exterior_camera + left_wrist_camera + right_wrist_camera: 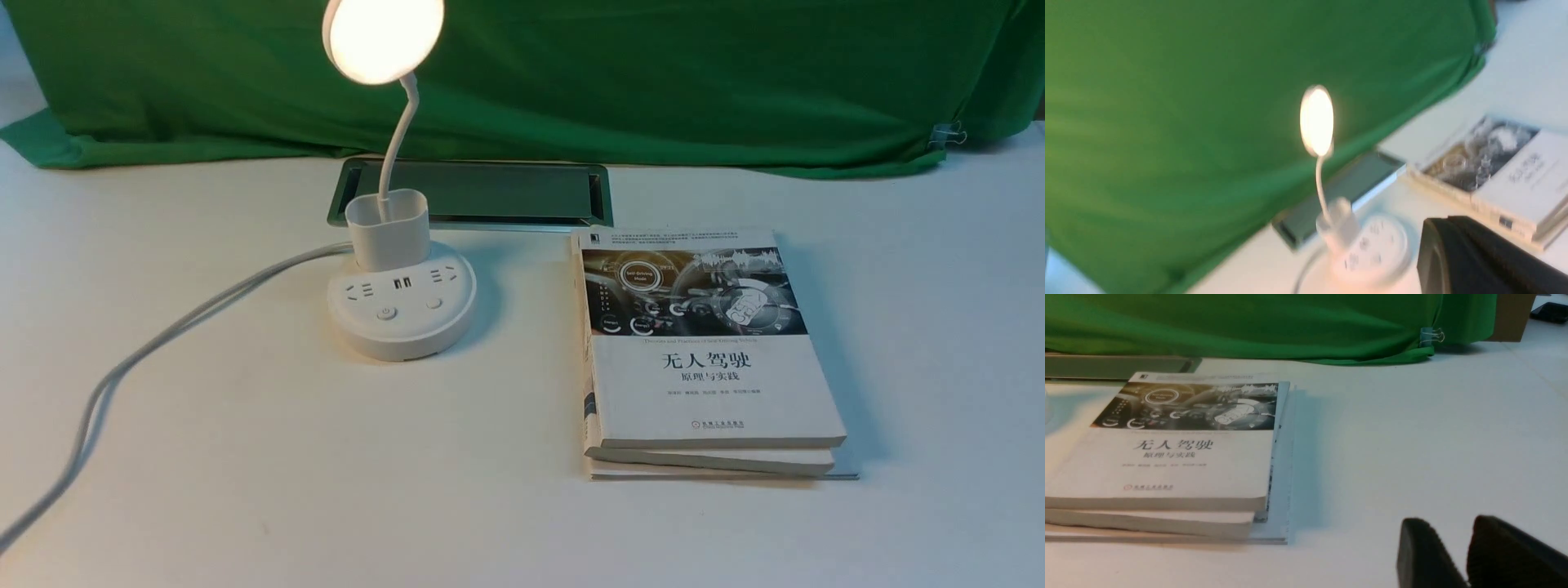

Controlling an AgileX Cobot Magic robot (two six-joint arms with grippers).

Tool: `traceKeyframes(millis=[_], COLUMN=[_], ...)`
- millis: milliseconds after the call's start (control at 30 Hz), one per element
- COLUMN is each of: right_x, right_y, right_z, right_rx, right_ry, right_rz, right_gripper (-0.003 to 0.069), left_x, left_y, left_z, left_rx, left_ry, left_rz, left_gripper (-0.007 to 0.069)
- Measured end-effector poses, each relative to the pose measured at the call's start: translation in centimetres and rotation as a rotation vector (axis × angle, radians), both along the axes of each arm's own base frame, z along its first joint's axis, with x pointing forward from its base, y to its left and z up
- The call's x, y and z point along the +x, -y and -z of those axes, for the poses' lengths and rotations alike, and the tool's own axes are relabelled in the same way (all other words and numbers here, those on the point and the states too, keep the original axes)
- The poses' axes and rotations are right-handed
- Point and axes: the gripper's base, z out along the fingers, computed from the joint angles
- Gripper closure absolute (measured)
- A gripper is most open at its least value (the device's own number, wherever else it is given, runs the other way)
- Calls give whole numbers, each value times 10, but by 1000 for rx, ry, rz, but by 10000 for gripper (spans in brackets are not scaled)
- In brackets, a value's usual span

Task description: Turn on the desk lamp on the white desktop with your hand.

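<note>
So on my feeds the left gripper [1478, 257] only shows up in its own wrist cam as one blurry black lump hanging over the white desktop [326, 490], near side of the lamp base. Honestly can't tell how far apart its jaws are, and I can't see it touching anything.

Going left to right on the front cam: a white power cord [175, 331] snakes in from the near left edge and runs to the desk lamp [390, 237]. The lamp sits left of centre, and its disc head [384, 37] is glowing warm up on the bendy neck. The round base has two buttons [386, 313] on its near side. Right behind it is the metal-framed cable hatch [490, 192], with the green cloth [653, 73] at the far edge.

To the right of the lamp, clear of the base, there's a stack of books [702, 359] lying flat.

The right gripper [1466, 539] is further right again, past the books, over bare desktop. Its two black fingers [1425, 551] have just a narrow gap between them, nothing in it.
</note>
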Motion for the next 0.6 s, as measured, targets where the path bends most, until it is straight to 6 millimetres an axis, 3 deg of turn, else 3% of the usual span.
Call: traceKeyframes(millis=[100, 200, 233, 433, 533, 567, 600], right_x=[0, 0, 0, 0, 0, 0, 0], right_y=[0, 0, 0, 0, 0, 0, 0], right_z=[0, 0, 0, 0, 0, 0, 0], right_rx=[0, 0, 0, 0, 0, 0, 0], right_ry=[0, 0, 0, 0, 1, 1, -1], right_rz=[0, 0, 0, 0, 0, 0, 0], right_gripper=[421, 421, 421, 421, 421, 421, 421], left_x=[6, 9, 9, 10, 20, 20, 26], left_y=[-7, -13, -13, -14, -14, -14, -14], left_z=[31, 66, 68, 133, 165, 165, 185], left_rx=[-122, -283, -285, -503, -543, -549, -561], left_ry=[-80, -45, -36, 224, 186, 185, 125], left_rz=[-155, -300, -305, -403, -438, -438, -452], left_gripper=[623, 623, 623, 623, 623, 623, 621])
